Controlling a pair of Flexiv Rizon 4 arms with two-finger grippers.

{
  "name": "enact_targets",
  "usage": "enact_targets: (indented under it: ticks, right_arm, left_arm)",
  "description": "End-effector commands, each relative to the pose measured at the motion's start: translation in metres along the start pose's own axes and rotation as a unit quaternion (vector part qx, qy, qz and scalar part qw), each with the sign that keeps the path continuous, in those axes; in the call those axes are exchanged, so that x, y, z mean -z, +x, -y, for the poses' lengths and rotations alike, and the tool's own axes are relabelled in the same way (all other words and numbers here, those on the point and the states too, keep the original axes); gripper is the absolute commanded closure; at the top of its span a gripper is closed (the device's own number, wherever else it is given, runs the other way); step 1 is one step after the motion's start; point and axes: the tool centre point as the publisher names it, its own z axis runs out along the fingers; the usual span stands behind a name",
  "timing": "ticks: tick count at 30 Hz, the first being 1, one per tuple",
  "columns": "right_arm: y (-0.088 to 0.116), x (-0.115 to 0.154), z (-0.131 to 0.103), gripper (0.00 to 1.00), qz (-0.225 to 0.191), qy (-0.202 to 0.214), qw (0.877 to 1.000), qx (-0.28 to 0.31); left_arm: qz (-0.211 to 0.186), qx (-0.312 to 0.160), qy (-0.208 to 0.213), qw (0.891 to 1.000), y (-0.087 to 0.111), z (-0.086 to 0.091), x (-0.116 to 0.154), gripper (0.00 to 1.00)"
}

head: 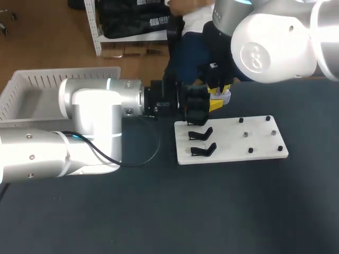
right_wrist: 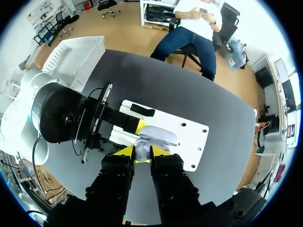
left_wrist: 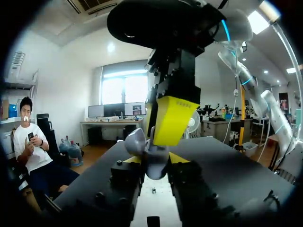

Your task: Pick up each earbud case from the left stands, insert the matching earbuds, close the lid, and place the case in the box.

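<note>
Step in hand: as I judge it, filling the open earbud case (left_wrist: pixel 156 168), with both arms meeting over the far left corner of the white board (head: pixel 233 144).
Left gripper (left_wrist: pixel 155 159): clamped on the case's body from two sides. It holds the case in the air well above the board, with the lid (left_wrist: pixel 135 141) tipped up and open.
Right gripper (right_wrist: pixel 143 151): stands over the case from above, right at its mouth. It grips a small grey piece there, likely an earbud.
Doing it well: hold the left arm steady and the case level. Bring the right arm straight down into the well, clear of the lid and its hinge. Press only until the piece seats, then back off before the lid is swung shut. A sideways push could twist the case in the clamp.
After that: the case has to cross to the white basket (head: pixel 32 84) at the far left corner of the worktop (head: pixel 159 211), well apart from the board.
Earbud cases: one in view.
Black stands (head: pixel 201 133): two show along the board's left edge, with no case on either. Anything under the left gripper is hidden.
Pegs (head: pixel 246 134): six small ones, in pairs across the board's right half.
Loose earbuds: likely one, in the right gripper.
Baskets: one.
Grippers: two.
</note>
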Motion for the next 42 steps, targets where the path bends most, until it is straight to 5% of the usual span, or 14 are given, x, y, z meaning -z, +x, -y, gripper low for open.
enact_targets:
  ticks: [1,4,6,9,20,25,34,42]
  right_arm:
    - [0.002,0.000,-0.002,1.00,-0.002,0.006,1.000,0.000]
    - [0.003,-0.001,-0.002,0.97,-0.002,0.006,1.000,-0.002]
    - [0.003,0.000,-0.001,0.67,-0.002,0.005,1.000,-0.004]
    - [0.004,0.001,-0.001,0.60,-0.001,0.005,1.000,-0.006]
    - [0.006,0.022,-0.005,0.58,0.024,-0.010,1.000,0.003]
    - [-0.016,0.032,0.004,0.56,0.058,-0.019,0.998,-0.011]
    - [-0.067,0.009,0.032,0.58,0.078,-0.023,0.995,-0.059]
    - [-0.062,-0.014,0.037,0.60,0.050,-0.017,0.996,-0.075]
  left_arm:
    - [0.003,-0.002,-0.004,1.000,0.000,0.002,0.000,1.00]
    - [0.003,-0.002,-0.004,1.000,0.000,0.002,0.000,1.00]
    - [0.003,-0.002,-0.004,1.000,0.000,0.002,0.000,1.00]
    - [0.003,-0.002,-0.004,1.000,0.000,0.002,0.000,1.00]
    - [0.003,-0.002,-0.004,1.000,0.000,0.002,0.000,1.00]
    - [0.003,-0.002,-0.004,1.000,0.000,0.002,0.000,1.00]
    - [0.003,-0.002,-0.004,1.000,0.000,0.002,0.000,1.00]
    - [0.003,-0.002,-0.004,1.000,0.000,0.002,0.000,1.00]
